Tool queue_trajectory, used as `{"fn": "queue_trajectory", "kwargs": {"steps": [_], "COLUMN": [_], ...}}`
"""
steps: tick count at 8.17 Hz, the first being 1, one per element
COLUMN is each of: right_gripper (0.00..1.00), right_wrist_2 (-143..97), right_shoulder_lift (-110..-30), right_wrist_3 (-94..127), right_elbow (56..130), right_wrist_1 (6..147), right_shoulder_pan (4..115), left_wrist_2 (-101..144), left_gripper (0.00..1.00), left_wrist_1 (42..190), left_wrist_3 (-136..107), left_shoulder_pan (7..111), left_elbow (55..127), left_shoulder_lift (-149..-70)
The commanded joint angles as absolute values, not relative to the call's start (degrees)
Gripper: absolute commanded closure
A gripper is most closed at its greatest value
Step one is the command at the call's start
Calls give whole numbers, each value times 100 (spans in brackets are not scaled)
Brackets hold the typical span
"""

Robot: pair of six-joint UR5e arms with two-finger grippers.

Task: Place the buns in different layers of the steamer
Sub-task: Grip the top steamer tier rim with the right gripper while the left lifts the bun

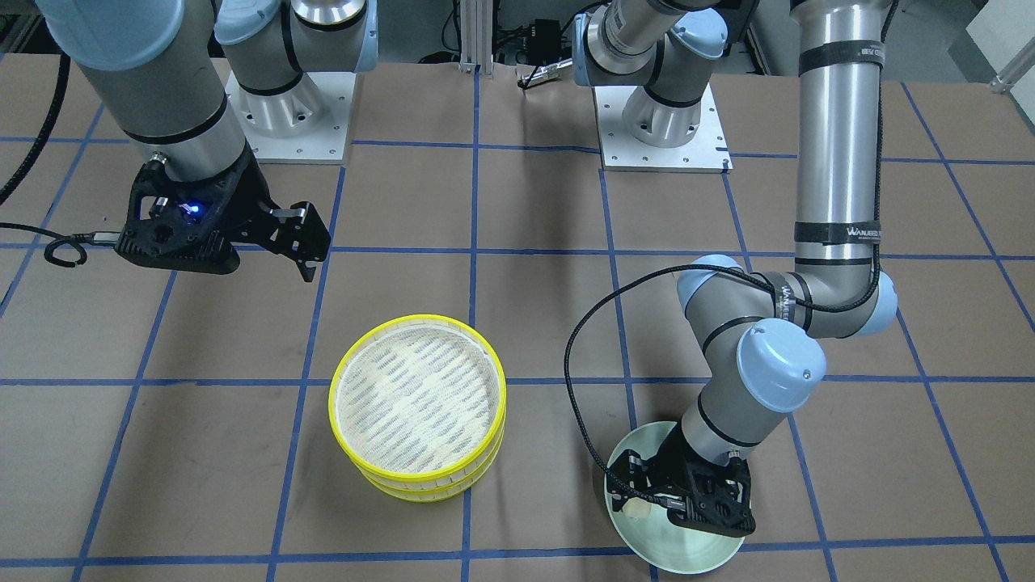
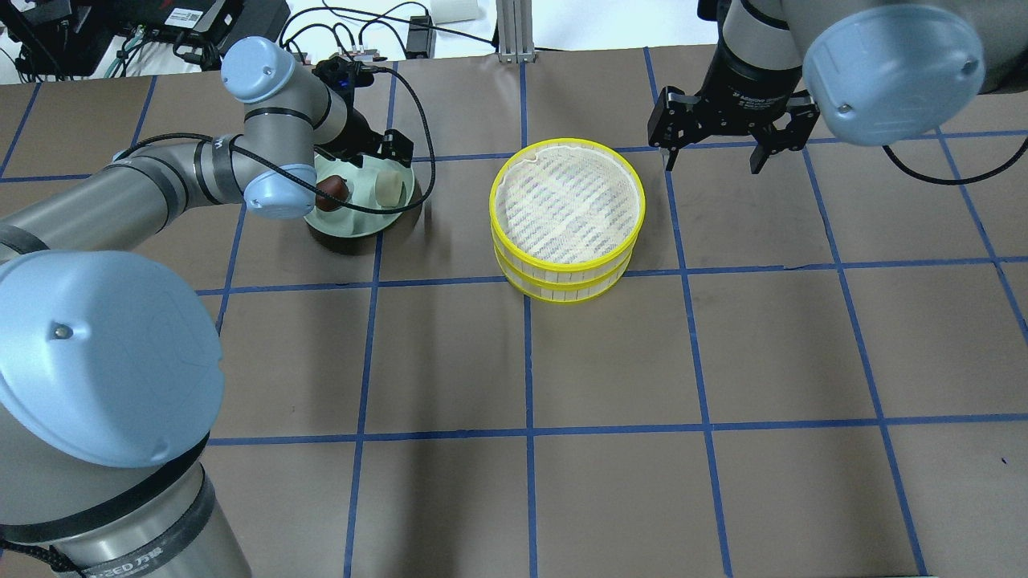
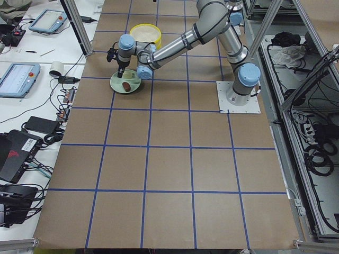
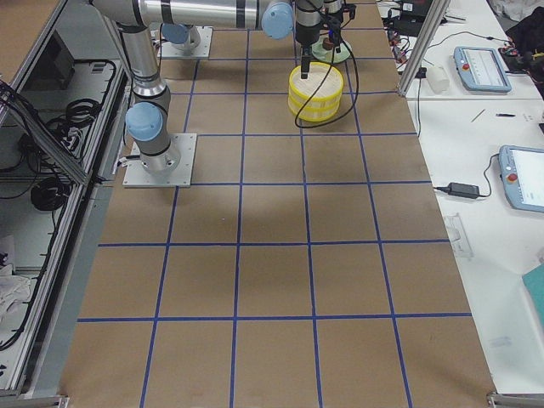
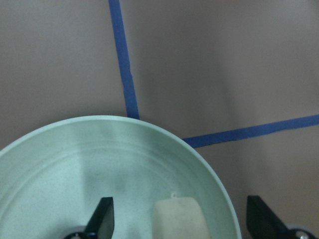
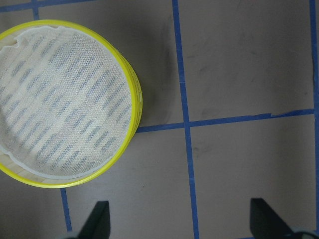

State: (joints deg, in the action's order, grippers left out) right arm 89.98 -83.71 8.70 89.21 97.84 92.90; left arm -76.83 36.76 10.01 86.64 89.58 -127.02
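Note:
Two yellow-rimmed steamer trays (image 2: 567,209) stand stacked mid-table, and the top mesh is bare (image 1: 416,394). The cream bun (image 2: 390,189) and the reddish-brown bun (image 2: 332,190) lie on the pale green plate (image 2: 353,229). My left gripper (image 2: 385,170) is low over the plate and open. In the left wrist view its fingers straddle the cream bun (image 5: 178,219) without touching it. My right gripper (image 2: 715,148) is open and empty. It hovers above the table beside the stack, which shows in the right wrist view (image 6: 65,99).
The table is brown paper with a blue tape grid. The left arm's black cable (image 1: 578,356) loops between the plate and the stack. The arm bases (image 1: 663,129) stand at the robot's side of the table.

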Motion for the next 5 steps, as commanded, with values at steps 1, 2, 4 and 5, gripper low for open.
{"fn": "queue_trajectory", "kwargs": {"steps": [1,2,4,5], "right_gripper": [0,0,0,0], "right_wrist_2": [8930,8912,8912,8912], "right_shoulder_lift": [-8376,-8367,-8149,-7791], "right_wrist_3": [870,879,1045,1072], "right_elbow": [8938,8938,8938,8878], "right_wrist_1": [9774,9834,10349,10806], "right_shoulder_pan": [9290,9290,9343,9369], "left_wrist_2": [-7629,-7638,-7708,-7708], "left_gripper": [7,7,21,22], "left_wrist_1": [3656,3656,3691,3700], "left_wrist_3": [1011,1019,1369,1371], "left_shoulder_pan": [8657,8657,8657,8657], "left_elbow": [8956,8947,8947,8965], "left_shoulder_lift": [-12814,-12806,-12814,-12832]}}
